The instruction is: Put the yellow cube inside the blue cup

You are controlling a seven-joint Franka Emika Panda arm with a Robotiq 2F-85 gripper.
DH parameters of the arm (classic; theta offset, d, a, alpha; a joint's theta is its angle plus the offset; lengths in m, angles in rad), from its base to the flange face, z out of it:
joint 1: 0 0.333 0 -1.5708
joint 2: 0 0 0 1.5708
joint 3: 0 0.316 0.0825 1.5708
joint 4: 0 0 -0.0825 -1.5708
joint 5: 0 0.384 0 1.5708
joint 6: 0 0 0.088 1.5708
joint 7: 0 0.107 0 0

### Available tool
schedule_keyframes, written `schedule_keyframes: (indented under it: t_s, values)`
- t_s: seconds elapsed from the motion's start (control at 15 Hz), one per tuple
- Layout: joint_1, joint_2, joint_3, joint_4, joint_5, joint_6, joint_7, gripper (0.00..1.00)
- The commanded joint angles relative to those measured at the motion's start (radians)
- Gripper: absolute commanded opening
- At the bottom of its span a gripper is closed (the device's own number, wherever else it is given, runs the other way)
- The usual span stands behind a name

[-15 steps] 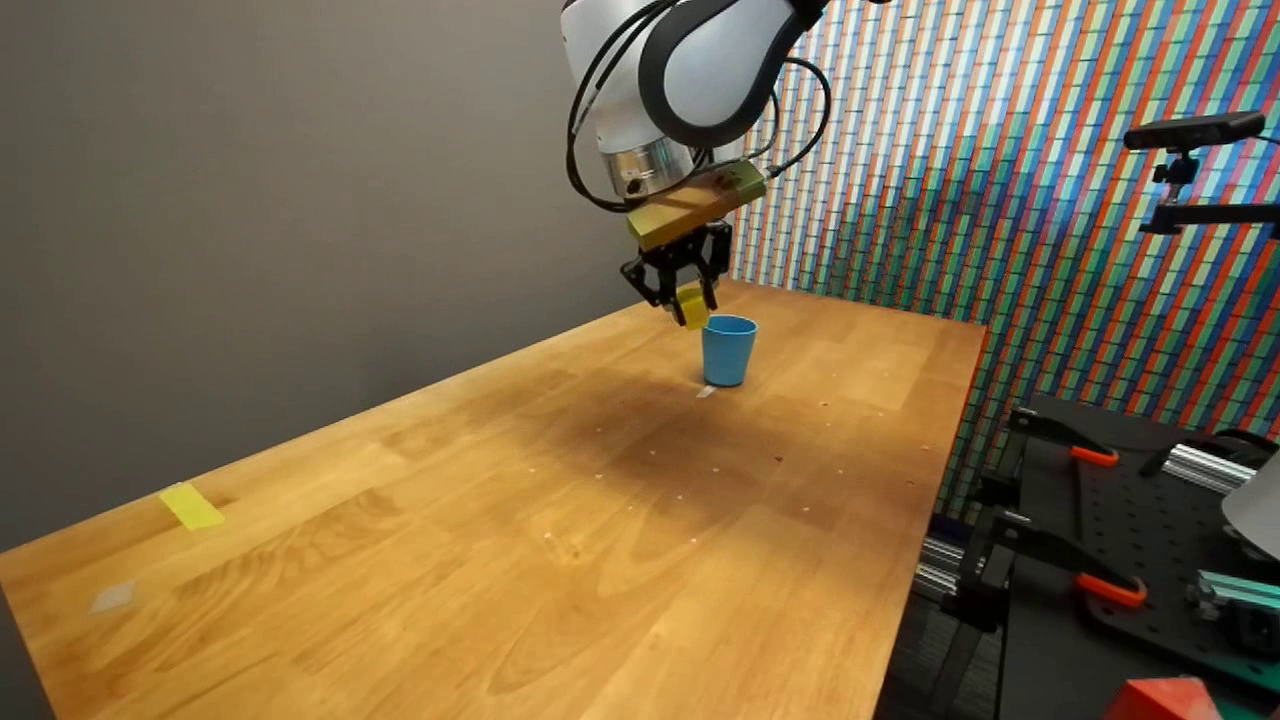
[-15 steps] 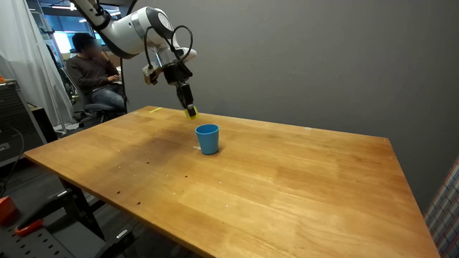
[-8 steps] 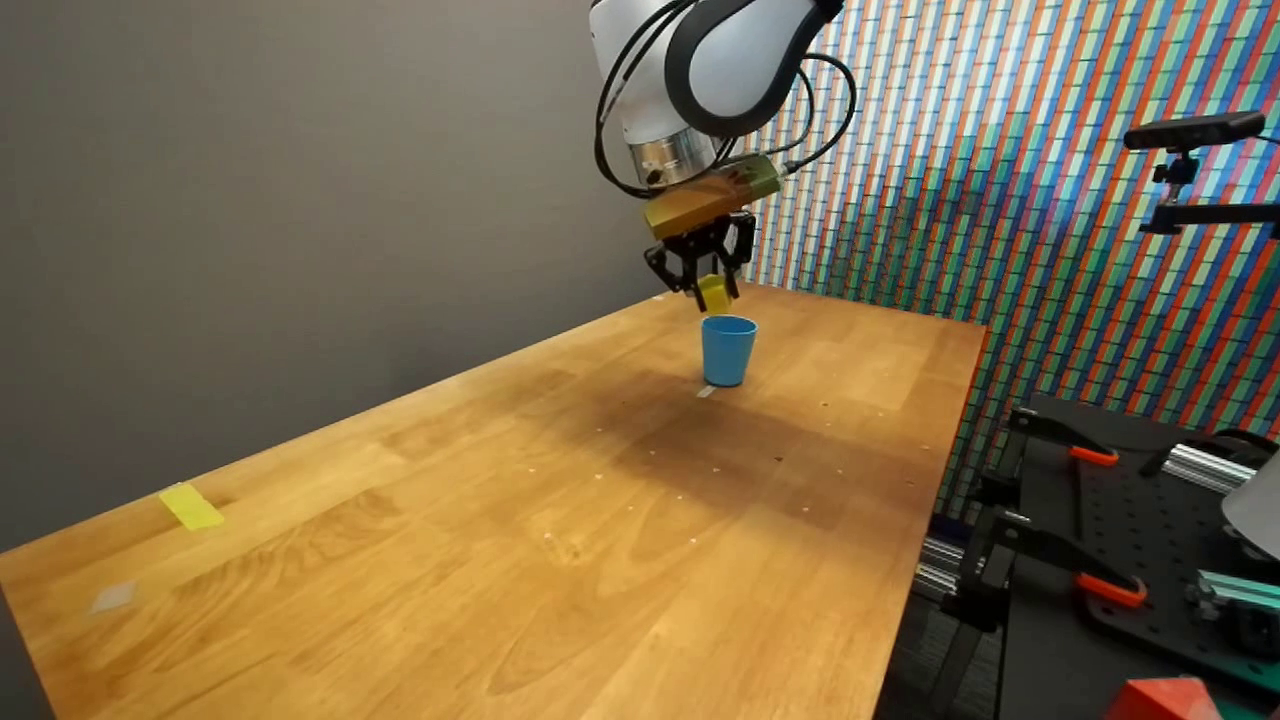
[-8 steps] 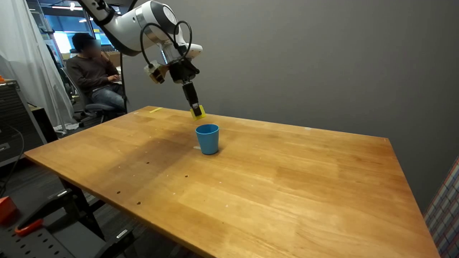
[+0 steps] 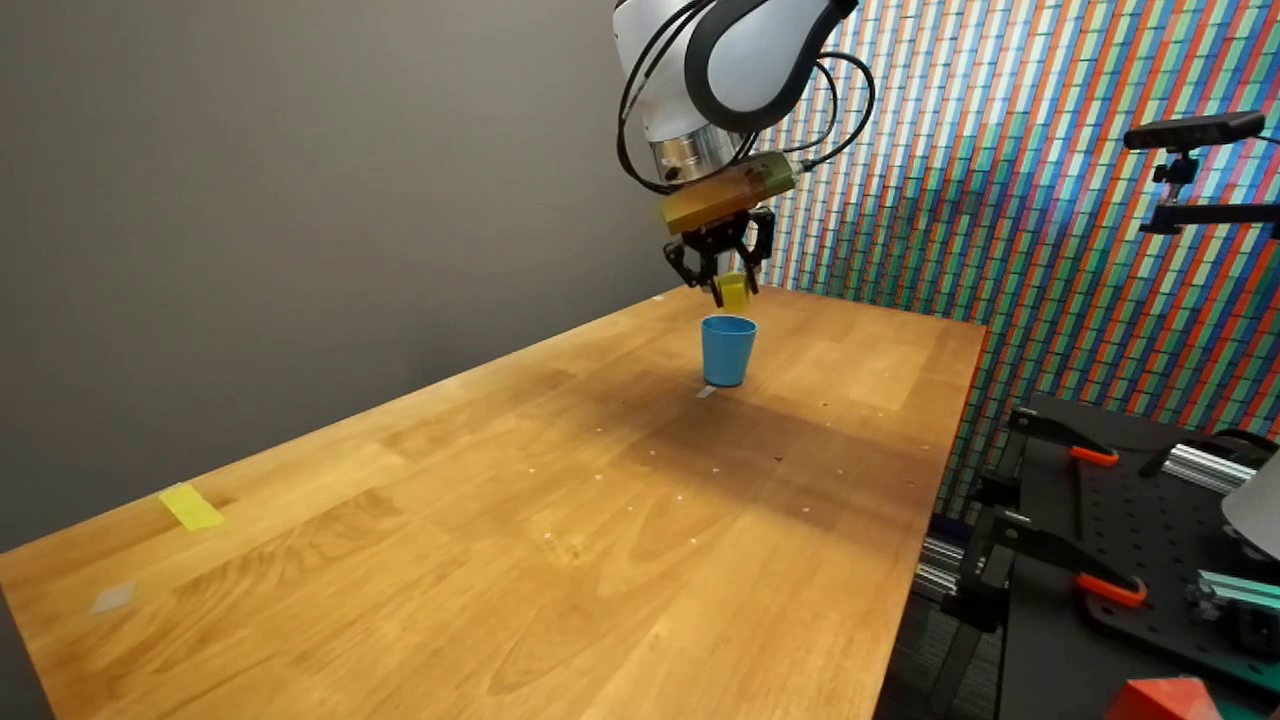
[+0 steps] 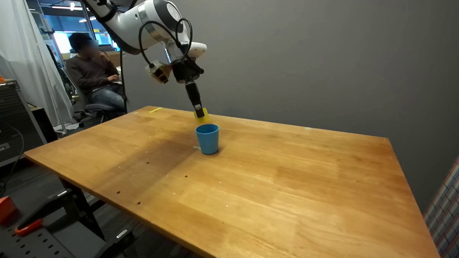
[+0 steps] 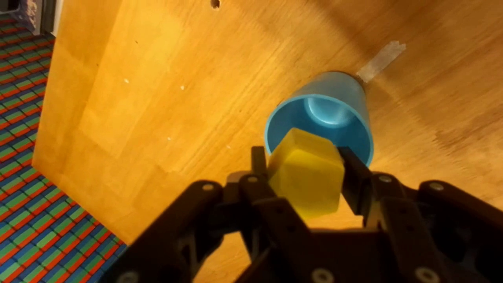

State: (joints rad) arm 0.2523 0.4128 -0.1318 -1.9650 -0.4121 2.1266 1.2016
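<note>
My gripper (image 5: 736,297) is opening around the yellow cube (image 5: 733,290), which sits tilted between the two black fingers. The blue cup (image 5: 728,354) stands upright on the wooden table, and the cube appears just above its rim. In an exterior view the gripper (image 6: 199,115) and the cube (image 6: 205,116) are above and slightly behind the cup (image 6: 208,142). In the wrist view the cube (image 7: 308,179) covers part of the cup's near rim. The cup's visible inside (image 7: 330,114) holds nothing. The gripper's fingers (image 7: 302,153) flank the cube.
A strip of whitish tape (image 7: 381,61) lies on the table beside the cup's base. A flat yellow tape patch (image 5: 191,506) is at the table's far left end. A grey wall (image 6: 304,64) runs behind the table. Black clamps (image 5: 1070,560) stand beyond the table's edge.
My gripper has moved to the right in both exterior views, carrying the cube from beside the cup to above its rim area. The cup has not moved.
</note>
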Motion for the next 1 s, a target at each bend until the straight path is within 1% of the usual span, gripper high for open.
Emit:
schedule_keyframes:
  t_s: [0.0,0.13,0.2,0.33,0.6,0.87,0.93]
  values:
    - [-0.021,-0.04,0.02,-0.03,-0.017,-0.004,0.016,0.83]
    - [-0.025,-0.063,0.032,-0.049,-0.012,0.011,-0.014,0.97]
    - [-0.025,-0.088,0.046,-0.069,-0.011,0.03,-0.046,1.0]
    - [-0.022,-0.142,0.082,-0.103,-0.006,0.052,-0.128,1.0]
    - [-0.023,-0.257,0.162,-0.144,0.037,0.035,-0.293,1.0]
    - [-0.033,-0.371,0.223,-0.173,0.125,0.036,-0.506,1.0]
    - [-0.031,-0.387,0.235,-0.164,0.156,0.027,-0.564,1.0]
